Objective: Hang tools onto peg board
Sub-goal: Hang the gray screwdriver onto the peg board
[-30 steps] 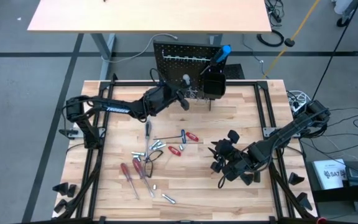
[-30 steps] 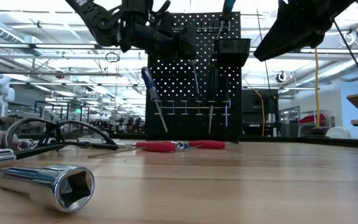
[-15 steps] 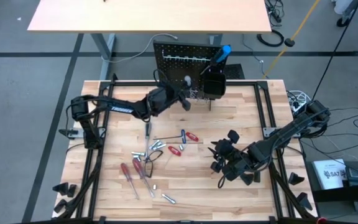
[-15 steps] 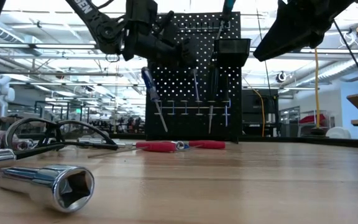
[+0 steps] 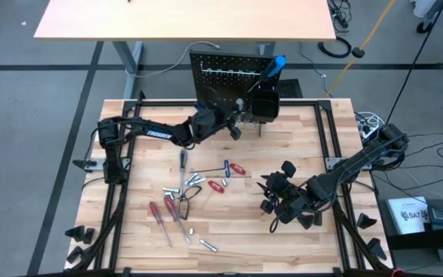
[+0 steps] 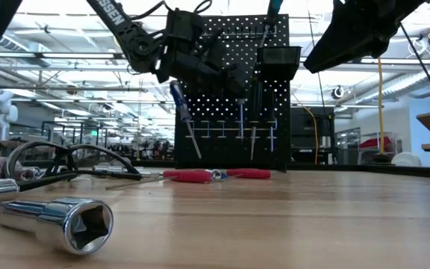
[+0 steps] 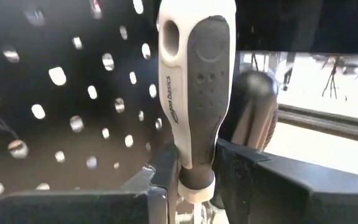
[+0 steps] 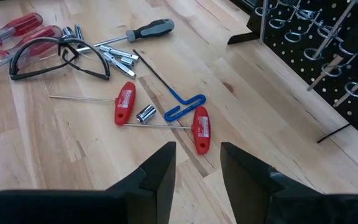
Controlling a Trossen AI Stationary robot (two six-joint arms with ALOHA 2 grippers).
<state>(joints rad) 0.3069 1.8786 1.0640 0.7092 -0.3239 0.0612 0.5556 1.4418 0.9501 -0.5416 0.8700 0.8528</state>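
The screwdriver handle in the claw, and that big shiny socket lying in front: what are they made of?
The screwdriver handle looks like white hard plastic with a matte grey insert, probably rubber: the grey part is dimpled, the white carries printed lettering. The socket looks like chrome-plated steel: its mirror surface reflects the room.

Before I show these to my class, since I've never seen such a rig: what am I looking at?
Two dark robot arms work at a wooden table. One picture looks down from above, one looks level across the table top, and two come from cameras on the wrists. The left gripper is shut on a grey-and-white screwdriver beside the black peg board. The right gripper waits open above the table. Red-handled tools, a blue hex key, safety glasses and a socket lie loose.
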